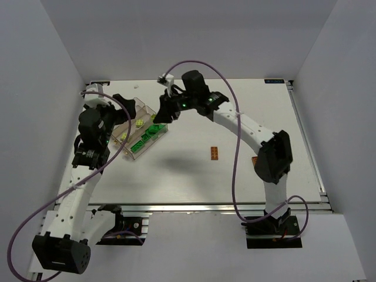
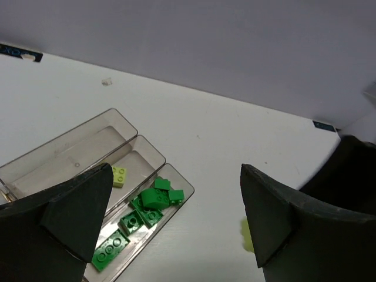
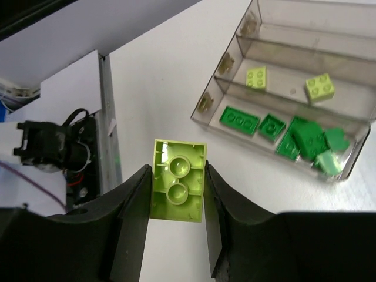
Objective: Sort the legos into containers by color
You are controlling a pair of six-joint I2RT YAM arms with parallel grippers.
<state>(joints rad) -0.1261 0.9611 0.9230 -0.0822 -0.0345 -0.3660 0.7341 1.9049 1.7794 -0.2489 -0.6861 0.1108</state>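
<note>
Right wrist: lime brick [image 3: 178, 181] lengthwise, underside camera-ward

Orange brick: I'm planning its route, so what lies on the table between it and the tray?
Nothing: in the top view the table between the orange brick and the tray is bare.

lab test cell: white panels [image 1: 35, 88] enclosing a robot table [image 1: 194, 176].

The white table [image 1: 188, 176] I work over fills the middle of the top view. The clear tray [image 1: 144, 113] sits flat on it, left of centre. One orange brick [image 1: 215, 153] lies alone just right of centre, well apart from the tray.
</note>
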